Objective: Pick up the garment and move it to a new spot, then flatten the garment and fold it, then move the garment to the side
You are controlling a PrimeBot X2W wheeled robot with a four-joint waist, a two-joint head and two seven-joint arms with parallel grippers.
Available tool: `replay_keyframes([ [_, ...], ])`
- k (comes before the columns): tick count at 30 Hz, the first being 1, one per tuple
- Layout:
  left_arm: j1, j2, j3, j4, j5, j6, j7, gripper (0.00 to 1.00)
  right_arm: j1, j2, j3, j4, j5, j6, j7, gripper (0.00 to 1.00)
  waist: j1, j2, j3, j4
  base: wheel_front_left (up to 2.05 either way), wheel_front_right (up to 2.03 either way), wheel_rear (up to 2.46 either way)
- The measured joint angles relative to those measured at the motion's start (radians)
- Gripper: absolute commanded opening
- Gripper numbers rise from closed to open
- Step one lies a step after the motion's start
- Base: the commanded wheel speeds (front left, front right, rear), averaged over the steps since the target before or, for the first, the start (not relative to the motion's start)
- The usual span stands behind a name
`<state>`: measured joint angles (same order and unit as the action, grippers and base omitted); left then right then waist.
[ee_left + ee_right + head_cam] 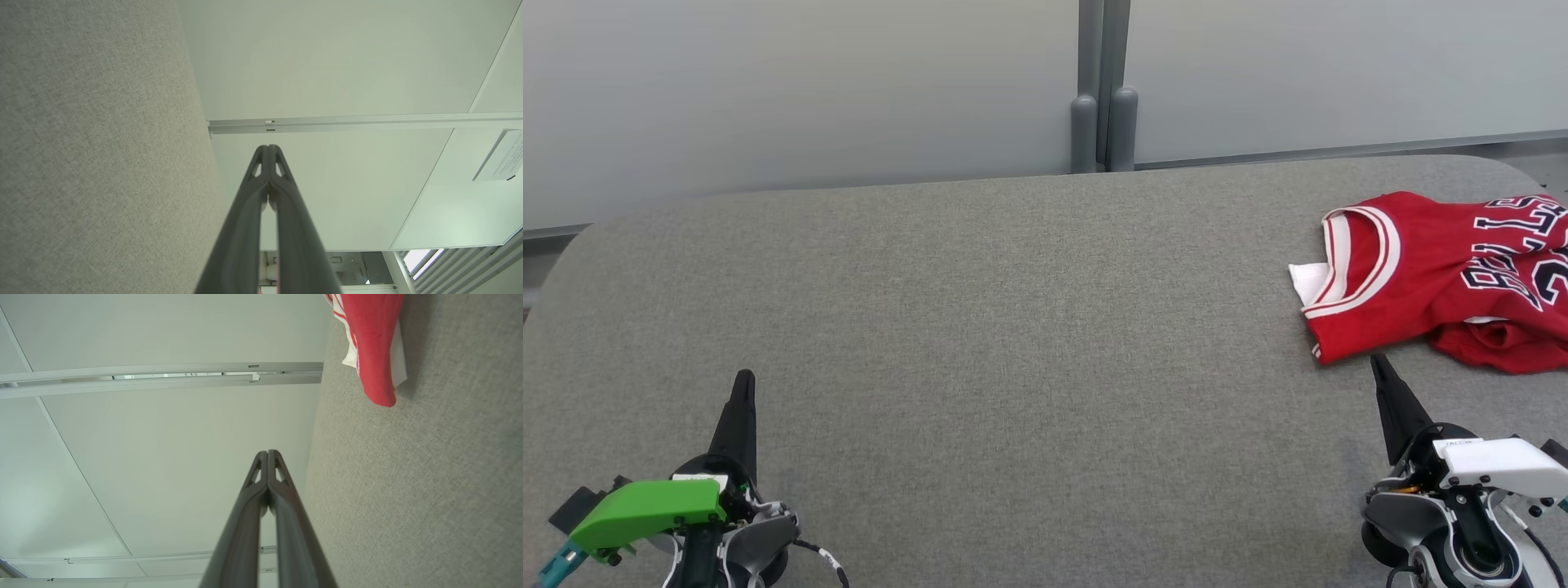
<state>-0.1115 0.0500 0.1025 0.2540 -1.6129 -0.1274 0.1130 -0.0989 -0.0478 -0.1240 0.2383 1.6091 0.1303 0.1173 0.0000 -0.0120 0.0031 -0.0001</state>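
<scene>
The garment is a red basketball jersey with white trim and dark lettering, lying loosely folded on the grey table at the far right, partly cut off by the head view's edge. A red fold of the garment hangs at the top of the right wrist view. My right gripper is shut, its tips just short of the jersey's near hem, with nothing held. At the lower left my left gripper is shut too, far from the jersey. Both gripper pairs, left and right, show pressed together.
A pale partition wall with a grey post runs behind the table. The grey fabric table top stretches wide between the two grippers and to the left of the jersey.
</scene>
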Motion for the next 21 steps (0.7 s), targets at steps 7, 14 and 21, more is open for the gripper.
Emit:
replay_keyframes([
  [7, 0.0, 0.0, 0.0, 0.0, 0.0, 0.0, 0.0, 0.0, 0.0, 0.0, 0.0, 0.0, 0.0, 0.0, 0.0, 0.0, 0.0, 0.0, 0.0, 0.0, 0.0, 0.0, 0.0],
  [14, 0.0, 0.0, 0.0, 0.0, 0.0, 0.0, 0.0, 0.0, 0.0, 0.0, 0.0, 0.0, 0.0, 0.0, 0.0, 0.0, 0.0, 0.0, 0.0, 0.0, 0.0, 0.0, 0.0],
  [21, 0.0, 0.0, 0.0, 0.0, 0.0, 0.0, 0.0, 0.0, 0.0, 0.0, 0.0, 0.0, 0.0, 0.0, 0.0, 0.0, 0.0, 0.0, 0.0, 0.0, 0.0, 0.0, 0.0],
])
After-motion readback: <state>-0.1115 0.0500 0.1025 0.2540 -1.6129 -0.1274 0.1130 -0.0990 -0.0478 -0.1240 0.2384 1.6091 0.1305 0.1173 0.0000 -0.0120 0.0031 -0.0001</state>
